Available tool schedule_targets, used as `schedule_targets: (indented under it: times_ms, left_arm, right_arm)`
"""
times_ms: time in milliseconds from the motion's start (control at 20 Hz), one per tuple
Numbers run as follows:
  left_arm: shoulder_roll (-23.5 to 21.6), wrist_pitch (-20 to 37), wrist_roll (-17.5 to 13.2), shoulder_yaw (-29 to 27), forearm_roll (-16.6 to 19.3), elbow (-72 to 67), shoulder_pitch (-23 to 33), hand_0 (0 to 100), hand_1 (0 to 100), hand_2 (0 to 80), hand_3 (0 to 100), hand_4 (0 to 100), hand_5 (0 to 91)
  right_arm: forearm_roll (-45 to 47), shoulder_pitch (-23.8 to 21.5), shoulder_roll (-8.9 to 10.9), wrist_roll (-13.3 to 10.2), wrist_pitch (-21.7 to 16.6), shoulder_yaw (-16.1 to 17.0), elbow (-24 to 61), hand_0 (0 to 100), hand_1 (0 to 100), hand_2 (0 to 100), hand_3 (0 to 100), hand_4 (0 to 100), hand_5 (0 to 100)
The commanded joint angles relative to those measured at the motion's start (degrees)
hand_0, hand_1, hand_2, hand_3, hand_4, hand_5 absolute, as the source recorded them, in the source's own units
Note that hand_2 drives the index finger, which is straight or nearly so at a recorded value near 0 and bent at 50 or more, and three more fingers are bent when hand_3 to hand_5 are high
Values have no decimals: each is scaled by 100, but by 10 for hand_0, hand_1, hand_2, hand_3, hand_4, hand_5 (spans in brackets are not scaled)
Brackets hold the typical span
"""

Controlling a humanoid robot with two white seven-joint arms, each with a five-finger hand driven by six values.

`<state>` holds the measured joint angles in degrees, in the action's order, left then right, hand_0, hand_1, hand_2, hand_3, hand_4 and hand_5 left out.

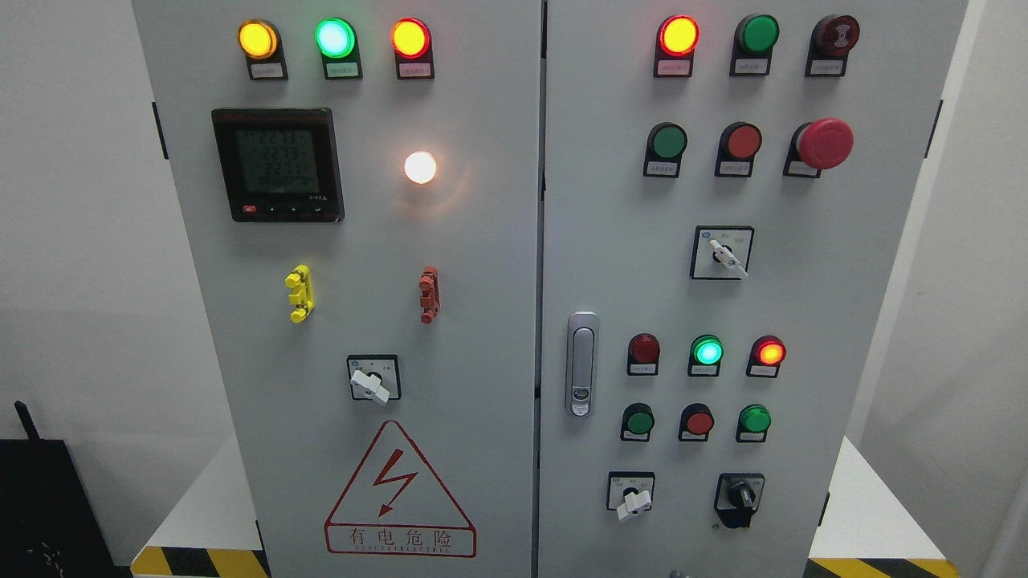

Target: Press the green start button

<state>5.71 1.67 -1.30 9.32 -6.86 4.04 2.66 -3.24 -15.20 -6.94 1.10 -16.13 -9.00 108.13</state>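
Green pushbuttons are several on this cabinet, and the labels under them are too small to read, so which one is the start button is a judgement. The likeliest is the unlit green button (668,142) at the left of the upper row on the right door, with a red button (743,141) just beside it and a red mushroom emergency stop (825,144) further right. Two more green buttons (640,420) (755,419) sit in the lower row on the same door, either side of a red one (699,421).

No more than the tip of one robot hand shows in the head view, so the state of the fingers cannot be told, nor which arm is nearer. Every candidate lies right of the centre seam, so the right arm, coming in from the lower right, would probably have the shorter reach, upward and forward. The button faces are round, with no long axis to line up with; the push goes straight into the panel.

The right door (843,265) is a flat, upright grey sheet, crowded with a rotary selector switch (723,253), lit indicator lamps (707,351) and a door latch handle (582,364). The left door (482,265) carries a digital meter (278,164) and a high-voltage warning sign (399,494). Plain white walls (72,241) stand either side, with hazard-striped floor edges (197,562) below.
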Motion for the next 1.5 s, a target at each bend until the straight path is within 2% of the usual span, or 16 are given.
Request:
schedule_targets:
  times_ms: [0, 400, 750, 800, 850, 900, 1100, 1150, 1200, 1450]
  left_arm:
    - [0, 0, -1, 0, 0, 0, -2, 120, 556, 0, 0, 0, 0]
    - [0, 0, -1, 0, 0, 0, -2, 120, 556, 0, 0, 0, 0]
    - [0, 0, -1, 0, 0, 0, -2, 120, 556, 0, 0, 0, 0]
    - [0, 0, -1, 0, 0, 0, -2, 120, 556, 0, 0, 0, 0]
    - [0, 0, -1, 0, 0, 0, -2, 120, 556, 0, 0, 0, 0]
    - [0, 0, -1, 0, 0, 0, -2, 120, 556, 0, 0, 0, 0]
    - [0, 0, -1, 0, 0, -9, -2, 120, 556, 0, 0, 0, 0]
    - [0, 0, -1, 0, 0, 0, -2, 120, 556, 0, 0, 0, 0]
    - [0, 0, -1, 0, 0, 0, -2, 120, 556, 0, 0, 0, 0]
    - [0, 0, -1, 0, 0, 0, -2, 120, 556, 0, 0, 0, 0]
  right_arm:
    - [-1, 0, 0, 4, 4, -14, -2, 0, 68, 0, 0, 0, 0]
    - [-80, 9, 0, 4, -48, -14, 33, 0, 69, 0, 0, 0, 0]
    - [-458, 325, 0, -31, -127, 74, -20, 0, 137, 0, 13, 0, 0]
    - [-476, 377, 0, -31, -127, 83, -20, 0, 170, 0, 113, 67, 0]
    - [-485, 430, -9, -31, -127, 83, -28, 0, 175, 0, 136, 90, 0]
    - [-493, 491, -9, -31, -127, 83, -46, 0, 200, 0, 188, 156, 0]
    - [-906, 623, -18, -31, -127, 162, -64, 22, 220, 0, 287, 250, 56]
    - [-1002, 676, -18, -23, -127, 214, -64, 32, 220, 0, 319, 283, 91]
    - [-1056, 729, -18, -14, -127, 223, -72, 33, 223, 0, 376, 348, 168]
    - [-1880, 984, -27, -49, -136, 469, -133, 40, 212, 0, 486, 457, 356]
